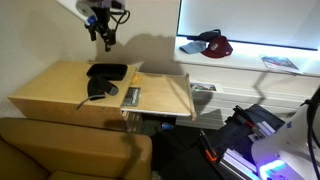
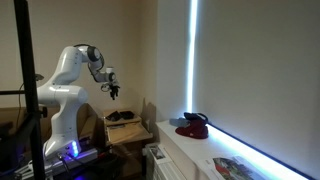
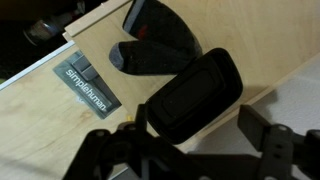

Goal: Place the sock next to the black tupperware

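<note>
The black tupperware [image 1: 107, 71] lies on the wooden table [image 1: 60, 95]; it fills the middle of the wrist view [image 3: 195, 95]. The black sock [image 1: 98, 90] lies bent right beside it, toward the table's front; in the wrist view [image 3: 150, 57] it sits just past the container. My gripper [image 1: 104, 36] hangs open and empty well above both, its fingers apart over the container in the wrist view [image 3: 200, 130]. It also shows in an exterior view [image 2: 115, 91], high over the table, with the dark things [image 2: 122, 117] below it.
A grey label strip [image 3: 90, 90] lies in the open drawer near the sock. A dark red cap [image 1: 212, 45] rests on the lit window ledge, also in an exterior view [image 2: 193, 125]. A brown sofa [image 1: 70, 150] stands in front of the table.
</note>
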You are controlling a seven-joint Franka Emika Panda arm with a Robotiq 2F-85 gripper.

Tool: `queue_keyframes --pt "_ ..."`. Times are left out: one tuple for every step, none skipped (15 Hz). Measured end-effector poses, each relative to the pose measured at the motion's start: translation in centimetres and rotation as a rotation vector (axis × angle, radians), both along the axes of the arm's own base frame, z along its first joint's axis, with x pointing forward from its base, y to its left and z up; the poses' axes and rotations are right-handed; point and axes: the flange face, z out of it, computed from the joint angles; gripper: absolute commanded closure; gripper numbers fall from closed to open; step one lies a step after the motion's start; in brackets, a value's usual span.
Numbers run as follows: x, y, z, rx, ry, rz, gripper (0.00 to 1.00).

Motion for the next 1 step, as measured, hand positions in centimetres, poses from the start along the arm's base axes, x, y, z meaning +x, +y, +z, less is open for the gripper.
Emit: queue_keyframes --pt "-0.23 -0.78 2.74 0.019 0.012 0.015 0.00"
